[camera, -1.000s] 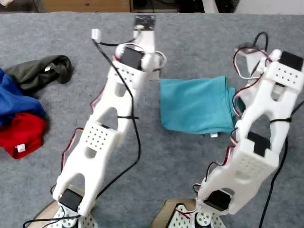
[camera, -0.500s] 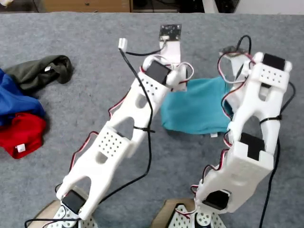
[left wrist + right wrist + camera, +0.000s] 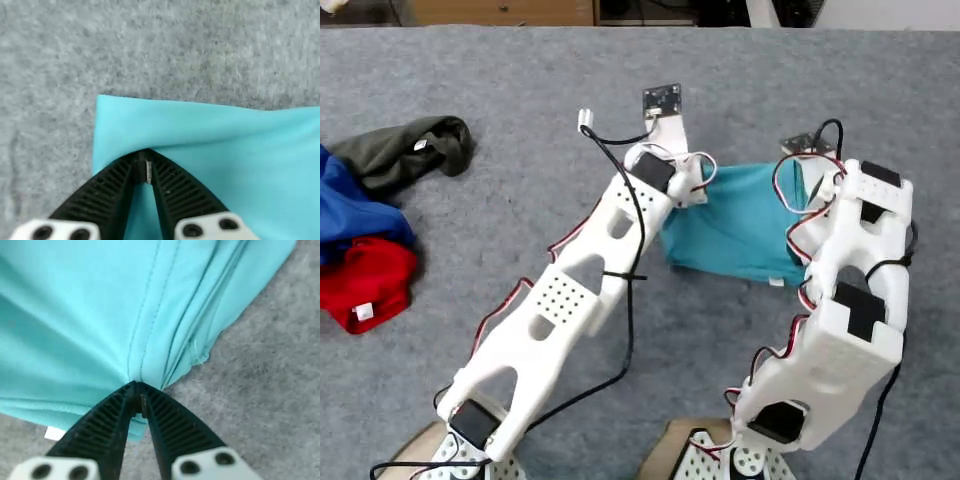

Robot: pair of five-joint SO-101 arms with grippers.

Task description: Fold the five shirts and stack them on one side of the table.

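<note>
The high camera sits above the arms' base end and looks steeply down over the grey table (image 3: 520,80). It is far enough off to take in both arms from base to wrist, the teal shirt (image 3: 740,225) between their wrists, and the other shirts (image 3: 370,220) off on the left arm's side.

Each wrist camera rides behind its own gripper and looks along the fingers, very near the cloth. The left gripper (image 3: 144,162) is shut and pressing down on one corner of the teal shirt, the right gripper (image 3: 136,392) on its opposite, seamed edge. All three views share that shirt and the table around it.
</note>
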